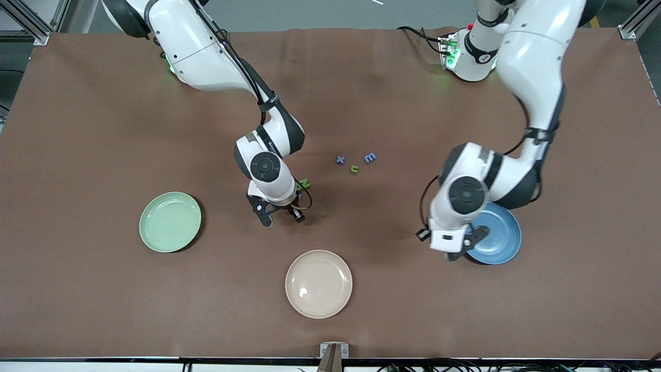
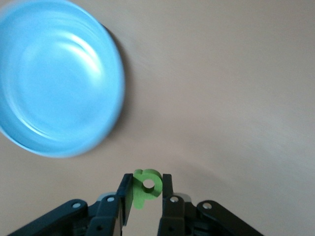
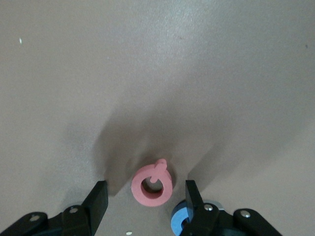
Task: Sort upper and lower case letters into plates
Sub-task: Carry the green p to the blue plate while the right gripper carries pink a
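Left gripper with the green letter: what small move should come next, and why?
Probably carry it sideways over the blue plate and let go. The left gripper has its jaws shut on the green letter, lifted above bare table beside the plate, not yet over it. The right gripper has its jaws open around a pink letter.

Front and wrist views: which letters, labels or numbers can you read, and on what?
"P": green P held in the left tool, beside the blue plate.
"Q": pink Q on the table, between the open right tool fingers.
"x": blue x; "u": green u beside it.
Third letter there, green letter by the right arm, arm label: too small to read.
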Tool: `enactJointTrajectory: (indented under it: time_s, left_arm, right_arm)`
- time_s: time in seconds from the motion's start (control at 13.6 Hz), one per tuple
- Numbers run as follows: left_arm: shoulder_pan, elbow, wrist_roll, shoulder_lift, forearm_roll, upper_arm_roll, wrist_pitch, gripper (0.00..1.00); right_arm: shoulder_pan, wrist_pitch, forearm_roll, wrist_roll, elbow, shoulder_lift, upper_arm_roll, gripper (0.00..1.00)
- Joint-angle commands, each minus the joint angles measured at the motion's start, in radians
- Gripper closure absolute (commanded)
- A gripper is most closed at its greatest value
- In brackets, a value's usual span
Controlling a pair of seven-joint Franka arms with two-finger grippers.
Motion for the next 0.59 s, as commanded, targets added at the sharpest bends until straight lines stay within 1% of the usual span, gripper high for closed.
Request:
enactJointTrajectory:
  time_s: [0.0, 0.07, 0.22, 0.29, 0.37, 0.51]
  left_arm:
    - [0.085, -0.111, 0.101, -0.06, 0.017, -0.014, 0.023, 0.97]
    - [0.103, -0.111, 0.122, -0.052, 0.017, -0.012, 0.029, 0.96]
    - [0.152, -0.117, 0.171, -0.034, 0.017, -0.011, 0.061, 0.95]
    - [0.174, -0.132, 0.202, -0.028, 0.019, -0.011, 0.083, 0.94]
    - [0.21, -0.17, 0.246, -0.026, 0.019, -0.011, 0.141, 0.94]
    - [0.255, -0.229, 0.286, -0.018, 0.019, -0.011, 0.245, 0.9]
  right_arm:
    - [0.01, 0.005, 0.0, 0.016, 0.003, 0.004, -0.011, 0.33]
    - [0.01, 0.005, 0.0, 0.016, 0.003, 0.004, -0.011, 0.39]
    - [0.008, 0.003, 0.0, 0.016, 0.003, 0.004, -0.011, 0.56]
    - [0.007, 0.003, 0.0, 0.016, 0.003, 0.004, -0.011, 0.63]
    - [0.005, 0.002, -0.002, 0.014, 0.003, 0.004, -0.011, 0.72]
    - [-0.007, -0.004, -0.006, 0.004, 0.004, 0.001, -0.013, 0.93]
